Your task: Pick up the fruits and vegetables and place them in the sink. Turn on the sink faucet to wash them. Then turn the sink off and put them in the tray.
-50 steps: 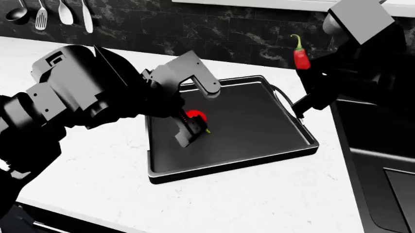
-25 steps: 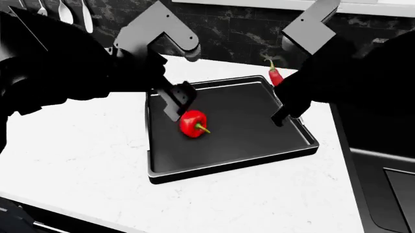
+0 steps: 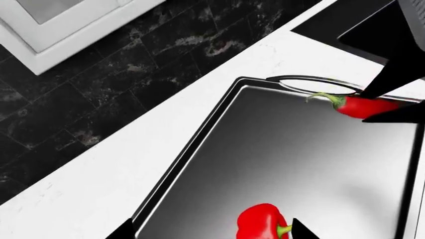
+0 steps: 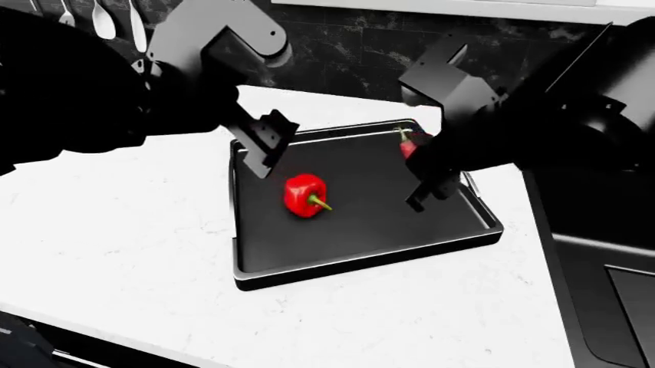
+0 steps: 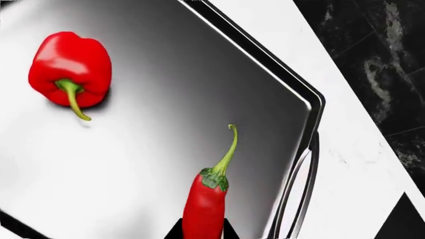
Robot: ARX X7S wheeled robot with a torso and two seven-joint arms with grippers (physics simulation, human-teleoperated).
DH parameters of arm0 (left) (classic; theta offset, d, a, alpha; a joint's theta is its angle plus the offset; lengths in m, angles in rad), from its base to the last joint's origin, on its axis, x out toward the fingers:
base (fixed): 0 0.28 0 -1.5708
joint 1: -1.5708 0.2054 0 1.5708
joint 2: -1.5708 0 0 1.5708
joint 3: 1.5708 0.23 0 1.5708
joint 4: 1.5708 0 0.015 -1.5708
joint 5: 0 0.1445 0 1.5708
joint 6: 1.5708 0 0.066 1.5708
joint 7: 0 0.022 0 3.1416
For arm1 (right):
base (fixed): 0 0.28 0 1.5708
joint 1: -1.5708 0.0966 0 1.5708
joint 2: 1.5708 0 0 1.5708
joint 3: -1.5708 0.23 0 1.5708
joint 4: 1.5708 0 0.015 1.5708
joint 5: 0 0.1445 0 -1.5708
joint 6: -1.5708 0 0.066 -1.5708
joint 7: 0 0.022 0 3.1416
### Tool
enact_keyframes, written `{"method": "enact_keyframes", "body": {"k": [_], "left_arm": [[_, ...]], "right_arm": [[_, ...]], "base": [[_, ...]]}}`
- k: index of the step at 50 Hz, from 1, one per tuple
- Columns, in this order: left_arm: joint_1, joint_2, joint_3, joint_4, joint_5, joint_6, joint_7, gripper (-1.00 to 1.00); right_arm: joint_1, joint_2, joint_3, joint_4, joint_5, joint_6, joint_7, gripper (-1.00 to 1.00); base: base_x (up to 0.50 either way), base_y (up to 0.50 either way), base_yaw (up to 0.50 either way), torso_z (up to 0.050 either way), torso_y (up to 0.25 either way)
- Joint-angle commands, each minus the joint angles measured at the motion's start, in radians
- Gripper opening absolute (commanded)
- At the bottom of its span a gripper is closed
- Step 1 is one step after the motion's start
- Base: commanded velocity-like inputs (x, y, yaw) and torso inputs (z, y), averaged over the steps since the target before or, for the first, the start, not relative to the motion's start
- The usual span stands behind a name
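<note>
Bell pepper [image 4: 305,195]: it lies on its side on the floor of the tray, near the middle. Its green stem sticks out to one side. Nothing touches it.
Chili [image 5: 206,206]: the right gripper holds it by the fat red end. Its thin green stem points away from the gripper. It hangs over the tray, near the far corner by the tray's handle.
Tray [image 4: 358,262]: black and shallow, it sits flat on the white counter [image 4: 123,230].
Left gripper [image 4: 268,146]: its fingers stand apart and hold nothing. It is up above the tray, just past the bell pepper.
Right gripper [image 4: 422,170]: closed tight on the chili.
Sink [image 4: 614,253]: the dark basin is beside the tray, on the robot's right.
</note>
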Motion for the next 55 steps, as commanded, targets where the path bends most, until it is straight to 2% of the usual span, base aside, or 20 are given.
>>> {"method": "enact_keyframes", "body": {"k": [1,23,42,43,55], "left_arm": [[0.006,0.000,0.001,0.002,-0.004,0.000,-0.008,1.00],[0.014,-0.007,0.003,0.001,-0.007,0.008,-0.011,1.00],[0.017,-0.005,0.015,-0.009,0.002,0.017,-0.001,1.00],[0.017,-0.006,0.015,-0.009,0.002,0.017,-0.002,1.00],[0.021,-0.005,0.018,-0.011,0.002,0.024,0.001,1.00]], "right_arm": [[-0.001,-0.061,-0.054,0.101,-0.060,-0.041,-0.070,-1.00],[-0.044,-0.193,-0.138,0.346,-0.153,-0.150,-0.194,-1.00],[-0.058,-0.225,-0.190,0.387,-0.178,-0.145,-0.237,-1.00],[-0.057,-0.222,-0.189,0.381,-0.177,-0.142,-0.234,1.00],[-0.028,-0.195,-0.190,0.328,-0.170,-0.108,-0.216,1.00]], "base": [[0.00,0.00,0.00,0.000,0.000],[0.00,0.00,0.00,0.000,0.000],[0.00,0.00,0.00,0.000,0.000],[0.00,0.00,0.00,0.000,0.000],[0.00,0.00,0.00,0.000,0.000]]}}
